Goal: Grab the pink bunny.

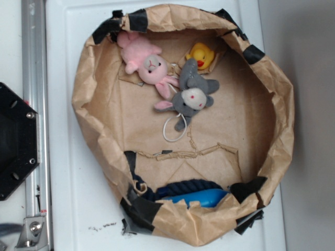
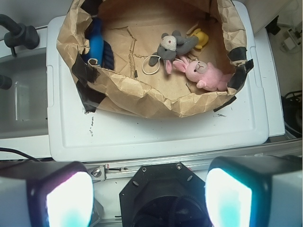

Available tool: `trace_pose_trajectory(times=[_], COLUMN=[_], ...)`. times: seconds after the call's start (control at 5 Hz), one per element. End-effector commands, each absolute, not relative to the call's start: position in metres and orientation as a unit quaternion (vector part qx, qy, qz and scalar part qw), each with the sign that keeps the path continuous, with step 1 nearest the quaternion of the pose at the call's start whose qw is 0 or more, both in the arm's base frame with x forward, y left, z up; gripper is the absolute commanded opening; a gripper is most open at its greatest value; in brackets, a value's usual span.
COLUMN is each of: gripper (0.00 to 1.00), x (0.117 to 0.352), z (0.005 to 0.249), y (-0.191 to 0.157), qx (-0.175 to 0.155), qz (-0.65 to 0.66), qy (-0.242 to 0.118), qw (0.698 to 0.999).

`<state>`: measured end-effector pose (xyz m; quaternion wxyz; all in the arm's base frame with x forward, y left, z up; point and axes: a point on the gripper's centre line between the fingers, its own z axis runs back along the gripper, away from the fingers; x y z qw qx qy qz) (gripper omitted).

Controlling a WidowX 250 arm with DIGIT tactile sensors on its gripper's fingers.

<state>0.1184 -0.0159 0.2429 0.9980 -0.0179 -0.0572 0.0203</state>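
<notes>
The pink bunny [image 2: 204, 74] lies well ahead of the gripper [image 2: 149, 196] and a little to its right in the wrist view, down inside the paper-lined basket [image 2: 142, 97], close to the basket's near-right wall. The gripper's two fingers [image 2: 64, 198] fill the bottom corners of that view, spread wide apart with nothing between them and touching nothing; it hangs back over the robot's base, short of the white tray [image 2: 156, 132] on which the basket sits.

The bunny's body runs slantwise, head toward the basket's middle and feet toward the wall. Its head end touches the grey plush [image 2: 171, 46], with the yellow duck [image 2: 202, 38] just beyond. By my reckoning the reach must go forward, slightly right and down over the paper rim, with the jaws set across the bunny's body and clear of the grey plush.
</notes>
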Motion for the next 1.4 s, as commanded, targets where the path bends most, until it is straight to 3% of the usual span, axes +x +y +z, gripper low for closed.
trace_pose_trajectory(times=[0.0, 0.2, 0.4, 0.6, 0.8, 1.0, 1.2], gripper=[1.0, 1.0, 1.0, 1.0, 1.0, 1.0, 1.0], x=[0.118, 0.168, 0.211, 0.236, 0.242, 0.229, 0.231], z=[0.243, 0.207, 0.186, 0.157, 0.112, 0.061, 0.028], y=[-0.016, 0.017, 0.023, 0.029, 0.038, 0.054, 0.088], qx=[-0.018, 0.028, 0.01, 0.013, 0.051, 0.086, 0.061], qz=[0.02, 0.001, -0.12, -0.179, -0.223, -0.271, -0.263], qy=[-0.057, -0.161, -0.216, -0.174, -0.087, -0.006, -0.02], qw=[0.998, 0.987, 0.969, 0.968, 0.97, 0.959, 0.963])
